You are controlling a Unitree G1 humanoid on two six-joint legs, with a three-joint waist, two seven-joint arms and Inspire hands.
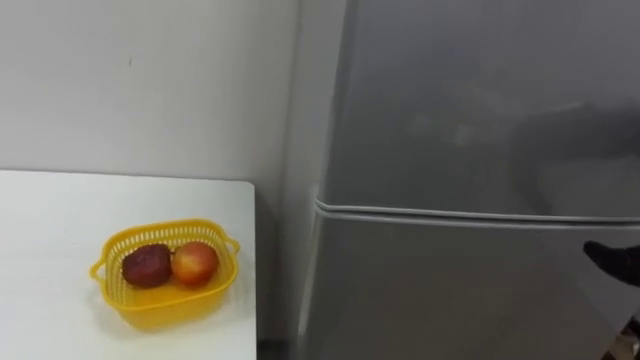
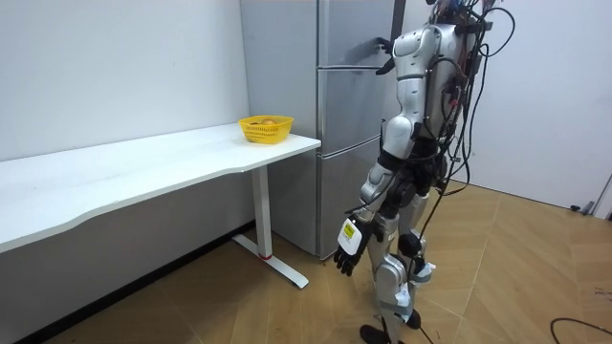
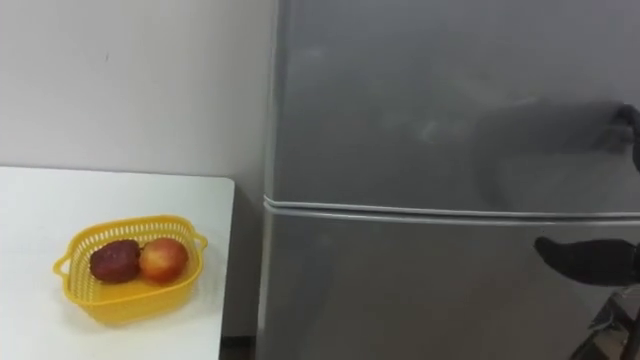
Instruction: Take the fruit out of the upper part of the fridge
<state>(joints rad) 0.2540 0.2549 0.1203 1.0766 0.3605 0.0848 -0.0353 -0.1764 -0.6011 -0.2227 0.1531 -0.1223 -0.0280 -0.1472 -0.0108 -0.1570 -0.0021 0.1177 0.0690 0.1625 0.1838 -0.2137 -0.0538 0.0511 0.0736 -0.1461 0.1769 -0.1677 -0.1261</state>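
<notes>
Judged step: the approach, before any opening. The upper fridge door (image 1: 480, 100) is shut above the seam, so whatever is to be fetched lies hidden behind it. The right hand (image 3: 585, 258) shows dark at 4 o'clock, in front of the lower door (image 1: 450, 290); I cannot tell how its fingers are set. The left hand (image 2: 348, 244) hangs by the leg, fingers relaxed, holding nothing. Next the right hand must find the upper door's edge and pull.

At 8 o'clock on the white worktop (image 1: 60, 210), a yellow basket (image 1: 170, 305) holds a dark red fruit (image 1: 147, 266) touching a red-yellow apple (image 1: 196, 263).
</notes>
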